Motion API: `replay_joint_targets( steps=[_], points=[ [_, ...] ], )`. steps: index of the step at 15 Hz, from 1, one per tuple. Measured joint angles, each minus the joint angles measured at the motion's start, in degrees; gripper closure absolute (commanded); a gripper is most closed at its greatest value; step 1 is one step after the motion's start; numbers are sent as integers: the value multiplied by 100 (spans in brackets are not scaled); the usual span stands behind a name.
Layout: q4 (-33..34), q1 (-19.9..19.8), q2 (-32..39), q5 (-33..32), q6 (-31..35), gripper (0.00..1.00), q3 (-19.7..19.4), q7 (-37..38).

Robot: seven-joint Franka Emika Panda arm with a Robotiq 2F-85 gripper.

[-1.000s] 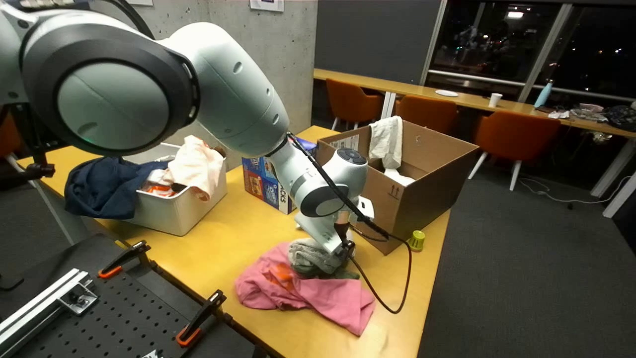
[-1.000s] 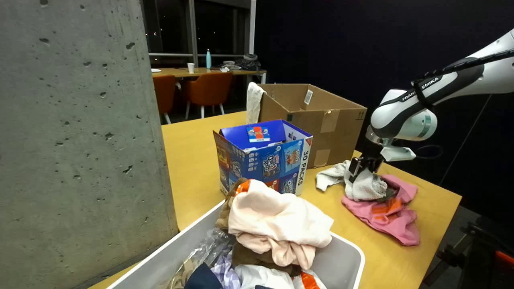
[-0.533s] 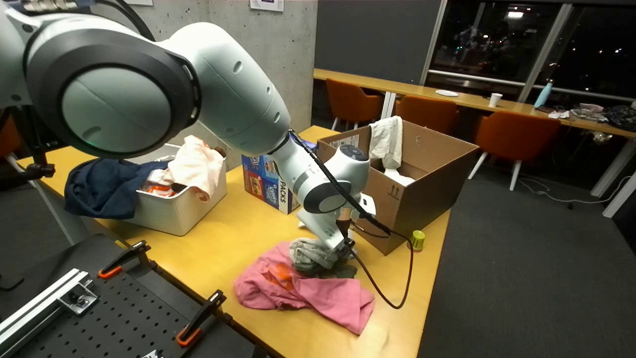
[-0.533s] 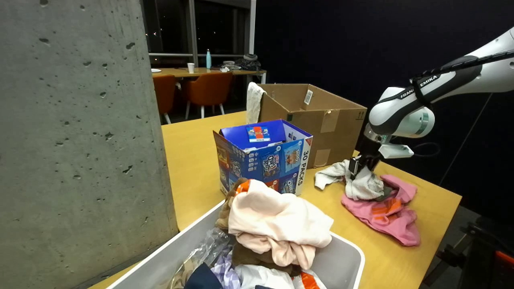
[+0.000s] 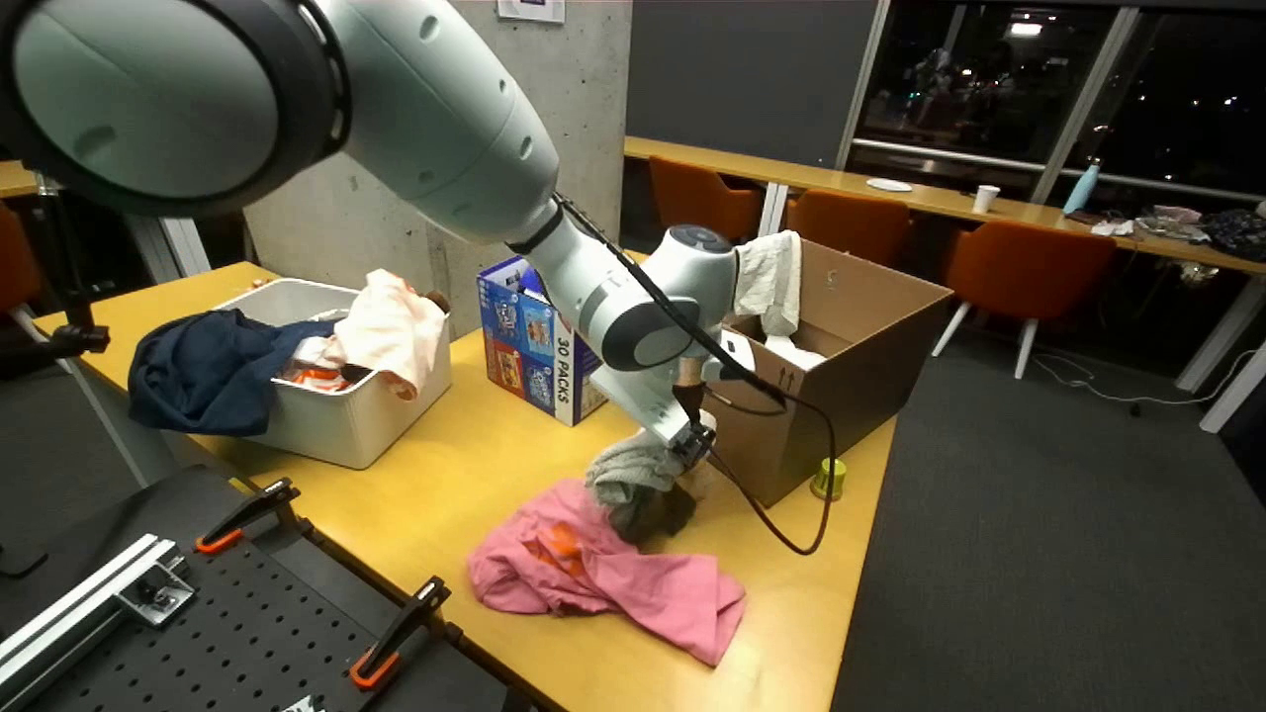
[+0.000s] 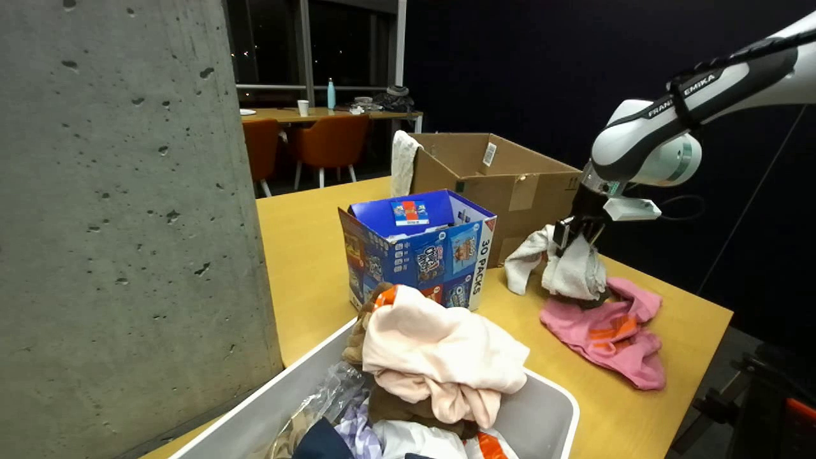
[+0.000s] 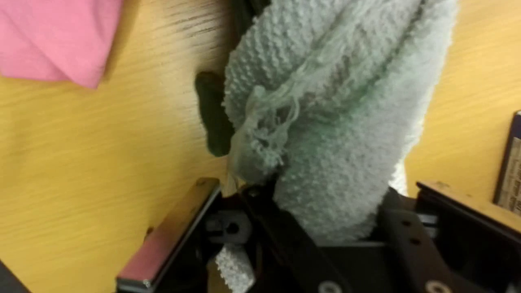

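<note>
Wrist view — gripper (image 7: pixel 321 197) w/ 1 gray towel (image 7: pixel 346 110) — 1 pink cloth (image 7: pixel 61 38) nearby.

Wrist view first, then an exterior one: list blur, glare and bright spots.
In the wrist view, the nearest parts of the pincer are blurred, the grey towel looks slightly soft, and pale glare whitens the table; in an exterior view, a bright spot stands out in the dark window.

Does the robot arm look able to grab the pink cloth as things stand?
Probably not: the gripper is clamped on the gray towel, so it has no free grip. Otherwise the way looks open; most of the pink cloth lies uncovered nearby.
</note>
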Motion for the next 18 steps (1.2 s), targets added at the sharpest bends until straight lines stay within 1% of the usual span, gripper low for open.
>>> replay_joint_targets(
  steps=[3,7,10,13,15,18],
  points=[
    [-759,203,-789,-4,146,93,-38,64],
    [-1941,558,-1846,-144,585,93,-62,90],
    [-2753,1011,-2611,-656,751,93,-78,201],
    [-3290,1596,-3273,-1266,748,93,-56,292],
    [-3574,1937,-3680,-1452,701,93,86,253],
    [-3838,2262,-4253,-1425,408,93,554,2]
  ],
)
